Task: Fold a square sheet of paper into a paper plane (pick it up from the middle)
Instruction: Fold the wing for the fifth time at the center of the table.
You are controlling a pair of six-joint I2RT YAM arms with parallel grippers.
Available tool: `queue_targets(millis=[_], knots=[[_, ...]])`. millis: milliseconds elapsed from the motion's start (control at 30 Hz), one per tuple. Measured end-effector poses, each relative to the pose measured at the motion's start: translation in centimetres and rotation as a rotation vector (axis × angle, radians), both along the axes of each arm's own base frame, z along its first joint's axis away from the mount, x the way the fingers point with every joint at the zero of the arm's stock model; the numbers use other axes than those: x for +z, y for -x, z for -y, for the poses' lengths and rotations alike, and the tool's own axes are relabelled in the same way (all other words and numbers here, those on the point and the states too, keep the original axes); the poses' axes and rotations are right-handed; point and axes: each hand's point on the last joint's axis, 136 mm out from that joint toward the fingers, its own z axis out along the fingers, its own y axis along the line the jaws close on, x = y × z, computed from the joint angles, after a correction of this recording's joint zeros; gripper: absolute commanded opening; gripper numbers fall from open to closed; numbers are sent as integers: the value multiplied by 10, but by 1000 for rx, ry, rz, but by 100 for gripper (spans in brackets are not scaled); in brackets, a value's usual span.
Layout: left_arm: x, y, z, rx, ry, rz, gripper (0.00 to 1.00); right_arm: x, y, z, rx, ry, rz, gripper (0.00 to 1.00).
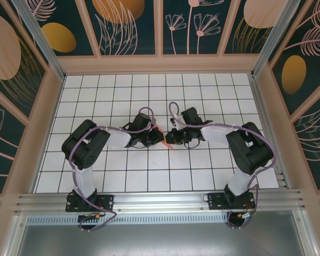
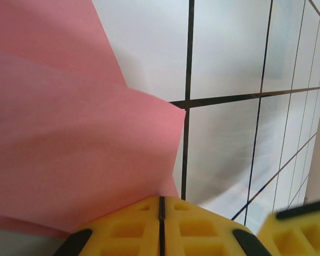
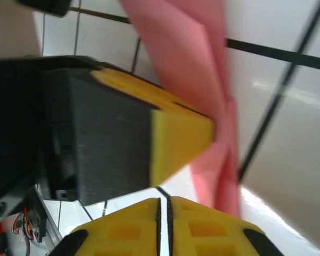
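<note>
Okay, the pink sheet (image 2: 69, 133) is part-folded and held up over the middle of the grid table (image 2: 229, 53). My left gripper (image 2: 161, 201) is clamped on its edge; my right gripper (image 3: 164, 202) is nearly closed, though I can't tell if it has paper. It looks feather-light, floppy and easy to tear, so I'd pinch gently on the doubled layers beside a crease.

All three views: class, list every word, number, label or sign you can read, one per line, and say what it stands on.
None can be read. The thin pink folded paper is plain; the white gridded table carries only black lines; the patterned wall panels bear only leaves, flowers and rounded shapes.
</note>
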Motion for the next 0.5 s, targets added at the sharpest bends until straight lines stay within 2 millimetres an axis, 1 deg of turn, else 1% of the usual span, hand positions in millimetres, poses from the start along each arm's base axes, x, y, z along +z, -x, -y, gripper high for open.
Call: queue_targets(millis=[67,233,400,500], knots=[[0,0,0,0,0,-1,11,2,1,-5,13,6,9,8],[-1,-1,-1,10,-6,-4,10,-4,1,-4,17,26,-10,6],[-1,-1,-1,14,-9,-10,9,-27,7,1,20,103,-36,5],[-1,-1,-1,14,-12,-11,10,-31,6,4,12,123,-34,5]])
